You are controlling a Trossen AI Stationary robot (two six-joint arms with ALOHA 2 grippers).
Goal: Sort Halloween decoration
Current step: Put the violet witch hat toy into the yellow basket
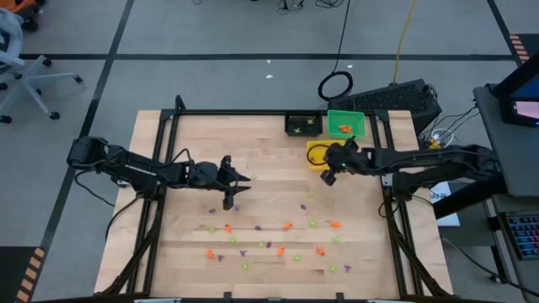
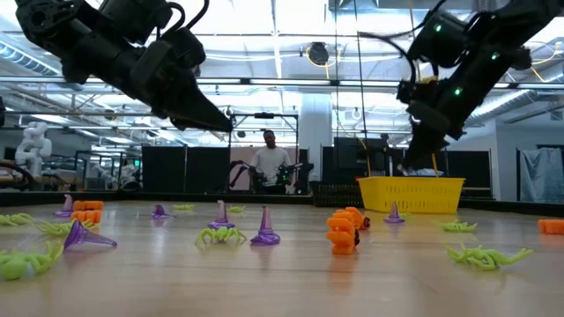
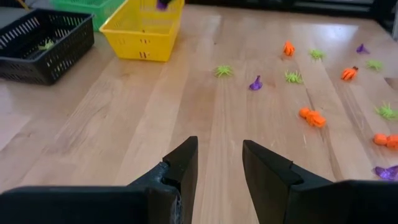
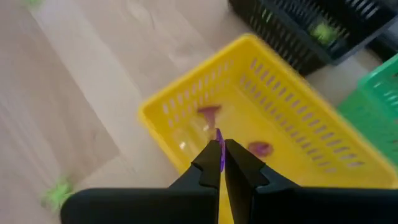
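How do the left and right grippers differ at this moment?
The left gripper has its fingers apart and empty; the right gripper is shut on a purple trinket. The left hangs over bare table; the right is above the yellow bin. Both have dark fingers.

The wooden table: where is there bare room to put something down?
The table's far-left stretch, between its back edge and the left gripper, is bare. The near half is crowded with trinkets. The far-right corner holds the black, green and yellow bins.

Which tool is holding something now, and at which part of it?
The right tool pinches a purple trinket over the yellow bin; the gripped part is hidden. The left tool holds nothing.
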